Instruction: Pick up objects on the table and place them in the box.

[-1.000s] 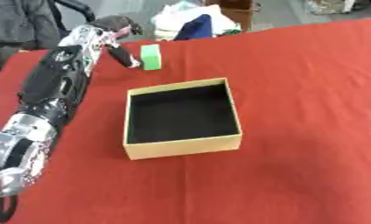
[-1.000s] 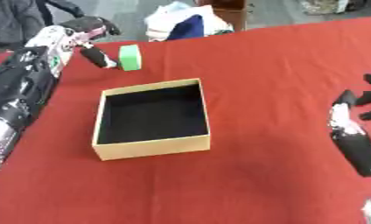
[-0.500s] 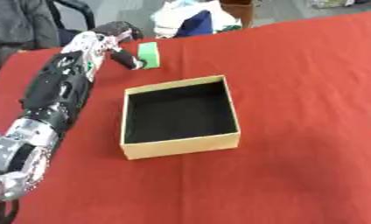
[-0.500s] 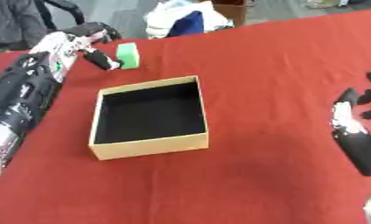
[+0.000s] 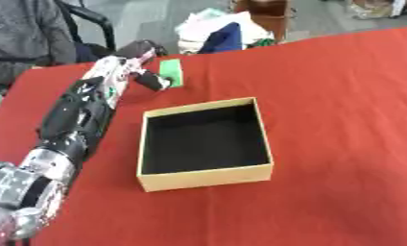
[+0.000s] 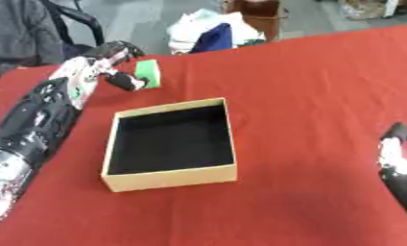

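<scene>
left hand (image 5: pixel 138 61) touching green block (image 5: pixel 172 72), rectangular cardboard box (image 5: pixel 209 176)

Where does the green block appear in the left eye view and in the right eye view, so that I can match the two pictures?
Left eye view: the green block is in the upper left part, beyond the box's far left corner, at the left hand.
Right eye view: the same block is upper left, further left.
Shared landmark: the open cardboard box on the red cloth.
</scene>
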Robot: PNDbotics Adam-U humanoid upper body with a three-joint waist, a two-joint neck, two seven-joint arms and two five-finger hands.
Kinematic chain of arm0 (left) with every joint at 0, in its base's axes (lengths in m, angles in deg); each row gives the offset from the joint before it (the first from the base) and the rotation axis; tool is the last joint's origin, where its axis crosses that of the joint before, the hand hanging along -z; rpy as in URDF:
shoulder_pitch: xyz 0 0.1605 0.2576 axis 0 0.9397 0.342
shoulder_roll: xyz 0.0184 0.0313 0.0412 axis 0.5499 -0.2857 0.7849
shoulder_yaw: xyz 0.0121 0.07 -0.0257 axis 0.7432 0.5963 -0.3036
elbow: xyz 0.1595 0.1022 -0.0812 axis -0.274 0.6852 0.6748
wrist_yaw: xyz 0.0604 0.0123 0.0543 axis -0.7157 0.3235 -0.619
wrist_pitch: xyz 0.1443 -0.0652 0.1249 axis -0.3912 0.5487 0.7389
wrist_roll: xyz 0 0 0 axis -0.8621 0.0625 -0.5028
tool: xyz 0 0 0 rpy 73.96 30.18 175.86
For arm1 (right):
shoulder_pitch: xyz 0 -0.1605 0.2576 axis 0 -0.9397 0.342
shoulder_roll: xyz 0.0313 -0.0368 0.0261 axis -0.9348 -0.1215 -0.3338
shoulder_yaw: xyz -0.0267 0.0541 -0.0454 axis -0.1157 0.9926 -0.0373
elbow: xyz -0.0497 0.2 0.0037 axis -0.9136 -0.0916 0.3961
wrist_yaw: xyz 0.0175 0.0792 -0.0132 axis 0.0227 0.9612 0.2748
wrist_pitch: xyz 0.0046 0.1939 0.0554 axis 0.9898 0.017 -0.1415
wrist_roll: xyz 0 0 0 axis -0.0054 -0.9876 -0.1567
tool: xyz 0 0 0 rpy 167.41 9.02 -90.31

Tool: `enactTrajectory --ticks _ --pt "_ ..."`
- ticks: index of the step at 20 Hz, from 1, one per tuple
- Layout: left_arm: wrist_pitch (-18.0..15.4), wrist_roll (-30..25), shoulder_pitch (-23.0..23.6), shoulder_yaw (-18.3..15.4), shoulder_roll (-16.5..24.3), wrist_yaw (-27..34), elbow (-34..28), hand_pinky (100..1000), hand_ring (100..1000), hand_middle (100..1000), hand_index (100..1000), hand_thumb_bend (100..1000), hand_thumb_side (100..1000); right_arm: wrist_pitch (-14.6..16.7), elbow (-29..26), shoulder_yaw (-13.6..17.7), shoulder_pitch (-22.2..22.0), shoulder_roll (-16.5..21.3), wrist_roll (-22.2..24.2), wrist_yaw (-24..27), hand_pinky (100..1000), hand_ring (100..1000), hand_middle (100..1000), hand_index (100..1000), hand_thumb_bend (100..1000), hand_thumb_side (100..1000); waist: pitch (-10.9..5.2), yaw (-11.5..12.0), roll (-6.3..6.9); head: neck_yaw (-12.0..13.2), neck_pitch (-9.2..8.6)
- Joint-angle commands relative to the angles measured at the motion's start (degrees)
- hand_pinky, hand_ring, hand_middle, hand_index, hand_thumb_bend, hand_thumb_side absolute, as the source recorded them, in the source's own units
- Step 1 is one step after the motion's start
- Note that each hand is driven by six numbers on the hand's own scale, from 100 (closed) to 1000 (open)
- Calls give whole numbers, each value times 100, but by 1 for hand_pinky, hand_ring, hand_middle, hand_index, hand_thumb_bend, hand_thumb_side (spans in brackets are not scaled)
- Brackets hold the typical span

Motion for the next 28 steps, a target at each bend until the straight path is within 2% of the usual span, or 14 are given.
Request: enactTrajectory --ticks 1,7,12,17,19,23,28 --pt "51 234 -115 -60 241 126 -168 781 776 777 864 306 328 10 -148 37 83 31 -34 69 543 755 506 834 100 566 -54 -8 -26 34 -109" --pt "73 586 -111 -45 231 243 -159 775 765 764 855 289 322 19 -167 35 115 32 -45 123 543 755 505 834 100 569 80 -30 -13 28 -143" --pt "48 430 -96 -8 202 258 -100 756 725 723 834 244 284 24 -171 37 123 31 -53 150 542 756 505 834 100 571 140 -38 5 27 -134" --pt "81 378 -91 -23 213 262 -162 644 536 496 672 155 111 29 -168 41 124 34 -52 151 543 756 505 834 100 569 128 -28 5 9 -100" --pt "69 498 -92 -16 238 312 -266 630 517 474 651 143 100 30 -162 40 122 36 -44 144 543 756 505 834 100 568 104 -13 -6 6 -97" --pt "-243 494 -73 158 416 525 -780 633 514 470 649 136 100 20 -146 65 99 42 -48 119 544 756 506 835 100 565 38 63 -32 -56 -74" --pt "-740 178 136 524 802 1059 -1919 639 517 470 648 149 100 15 -130 98 83 76 -52 55 546 756 507 835 100 561 -55 232 -42 -190 -65"
